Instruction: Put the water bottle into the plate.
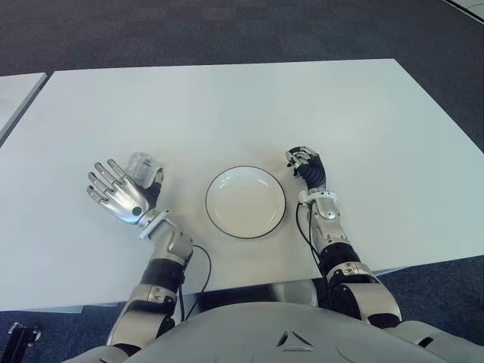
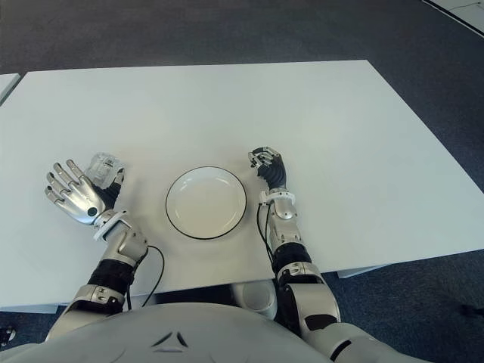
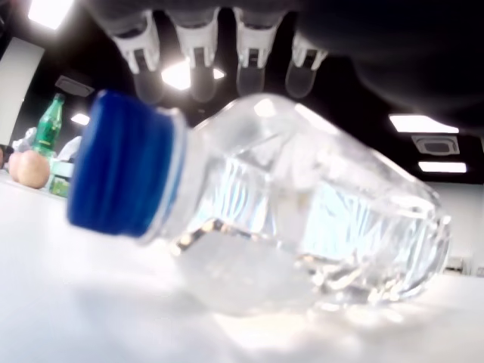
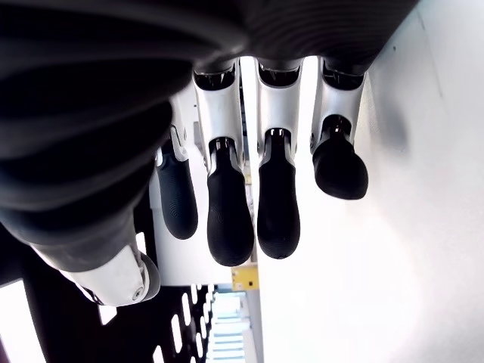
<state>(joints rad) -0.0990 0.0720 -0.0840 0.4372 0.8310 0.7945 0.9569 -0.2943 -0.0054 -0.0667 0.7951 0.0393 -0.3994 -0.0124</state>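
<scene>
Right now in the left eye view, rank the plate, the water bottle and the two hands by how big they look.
1. plate, clearly largest.
2. left hand, fingers spread.
3. right hand, curled, so it looks smaller.
4. water bottle; mostly hidden behind the left hand, so its rank is unsure.

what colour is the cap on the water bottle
Blue; the cap on the water bottle shows best in the left wrist view.

Worktop [image 1: 227,106]: white, broad, filling the middle of my view.
Floor [image 1: 227,30]: dark carpet across the upper frame.
Second table [image 1: 15,91]: pale edge, upper left.
Ceiling lights [image 3: 420,122]: bright panels overhead.
</scene>
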